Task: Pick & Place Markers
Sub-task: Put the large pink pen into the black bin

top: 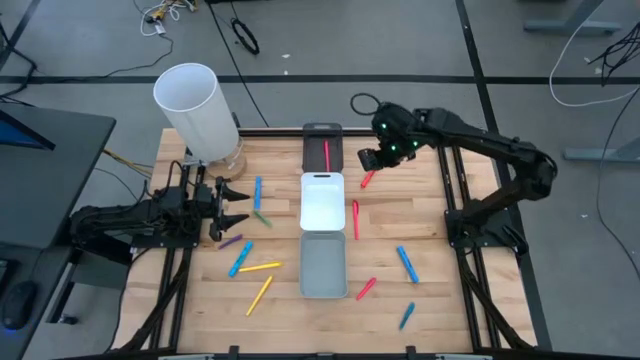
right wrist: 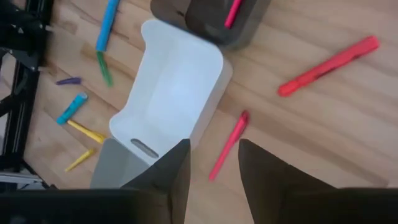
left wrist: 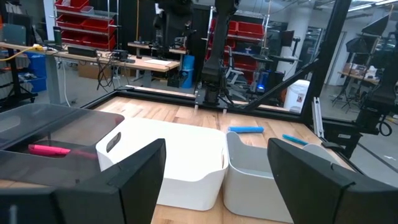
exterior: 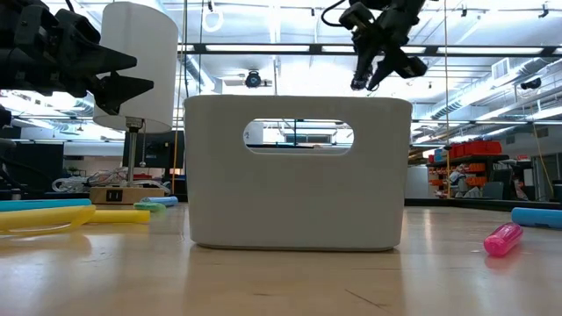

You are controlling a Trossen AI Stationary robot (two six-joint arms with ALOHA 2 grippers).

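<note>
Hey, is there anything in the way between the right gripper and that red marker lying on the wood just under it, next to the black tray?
Nothing visible. The right gripper hovers above the table with its fingers apart and empty, and the red marker lies on bare wood beside the black tray, with no other marker touching it.

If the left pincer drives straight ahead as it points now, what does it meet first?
Probably the right arm: the open left pincer points across the table over the white tray. Depth is uncertain.
</note>
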